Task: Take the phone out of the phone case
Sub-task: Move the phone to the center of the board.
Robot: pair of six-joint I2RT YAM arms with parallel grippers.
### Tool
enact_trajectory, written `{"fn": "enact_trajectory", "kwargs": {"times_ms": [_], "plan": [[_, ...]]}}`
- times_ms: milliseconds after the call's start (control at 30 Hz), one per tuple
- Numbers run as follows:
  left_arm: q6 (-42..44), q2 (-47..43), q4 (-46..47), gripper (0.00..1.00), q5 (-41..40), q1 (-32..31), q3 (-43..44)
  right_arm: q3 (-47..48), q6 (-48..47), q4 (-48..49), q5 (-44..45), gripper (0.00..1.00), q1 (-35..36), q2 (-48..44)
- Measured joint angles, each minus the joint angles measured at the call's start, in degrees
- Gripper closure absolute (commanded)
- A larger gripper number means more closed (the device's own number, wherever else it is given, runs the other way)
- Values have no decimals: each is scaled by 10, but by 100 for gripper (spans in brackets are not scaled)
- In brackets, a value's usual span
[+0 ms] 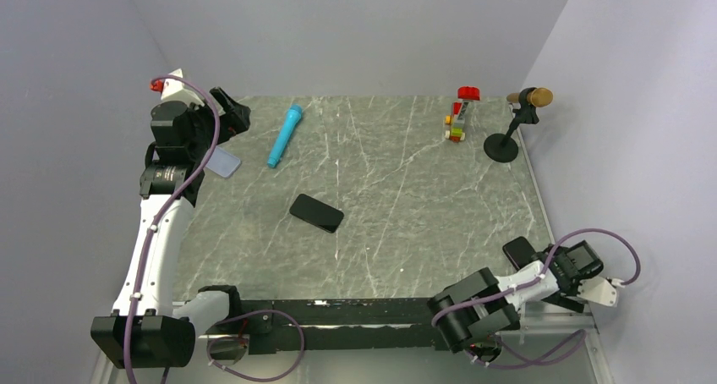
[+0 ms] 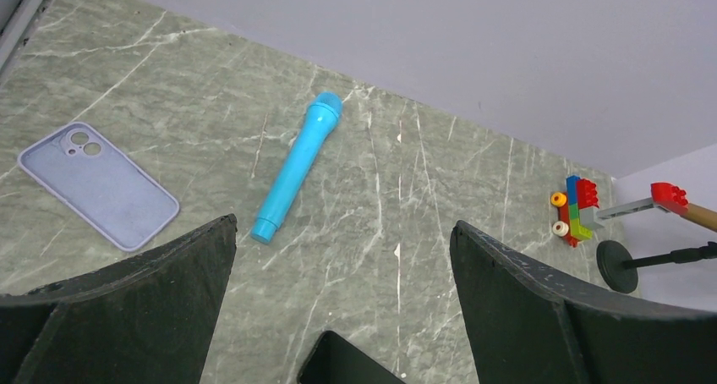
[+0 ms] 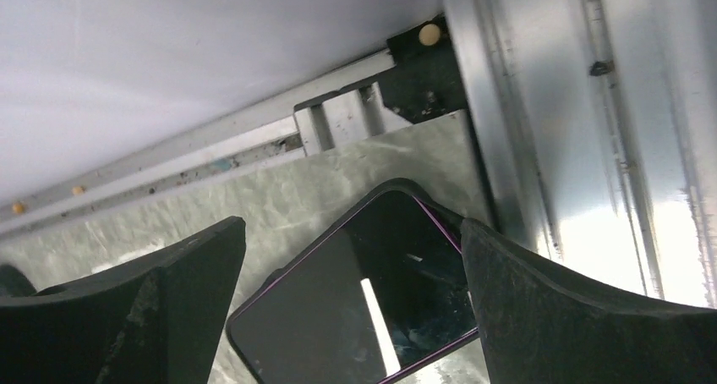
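Tabletop (image 1: 406,164): grey-green marble between pale walls.
Phone case (image 2: 97,185): flat at the far left, just beside the left arm; looks empty.
Black phone (image 1: 317,212): bare at mid-tabletop, well apart from the case.
Second black slab (image 3: 363,308): under the right end effector.
Left end effector (image 2: 342,232): spread, holding nothing.
Right end effector (image 3: 351,227): spread, holding nothing.
Progress: removal not done yet; the second slab is a phone still in its case.

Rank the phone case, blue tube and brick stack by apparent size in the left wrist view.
1. phone case
2. blue tube, similar length but far slimmer
3. brick stack, also farthest away
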Motion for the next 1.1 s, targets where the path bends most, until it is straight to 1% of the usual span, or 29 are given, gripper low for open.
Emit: {"fn": "enact_trajectory", "kwargs": {"times_ms": [100, 300, 533, 667, 733, 800, 833, 867, 967, 1033, 1100], "plan": [[0, 0, 3, 1, 2, 0, 0, -6, 10, 2, 13, 0, 55, -9], [0, 0, 3, 0, 9, 0, 0, -9, 83, -17, 13, 0, 231, -25], [0, 0, 4, 1, 14, 0, 0, -9, 157, -31, 45, 0, 400, -30], [-2, 0, 7, 0, 20, 2, 0, -18, 206, -19, 94, 0, 542, -27], [-3, 0, 9, 1, 25, 4, 0, -17, 222, -2, 113, 0, 613, -9], [-4, 0, 11, 1, 28, 6, 0, 3, 219, 12, 131, 0, 690, 40], [-4, 0, 12, 1, 28, 6, -1, 18, 210, 14, 136, 0, 713, 67], [-4, 0, 15, 1, 29, 6, -2, 38, 198, 12, 139, 0, 734, 97], [-5, 5, 16, 1, 34, 8, -3, 92, 150, -3, 140, 0, 764, 174], [-5, 8, 16, 0, 36, 8, -4, 109, 115, -14, 137, 0, 770, 191], [-5, 9, 16, 1, 38, 8, -9, 113, 86, -24, 140, 0, 771, 183]]}}
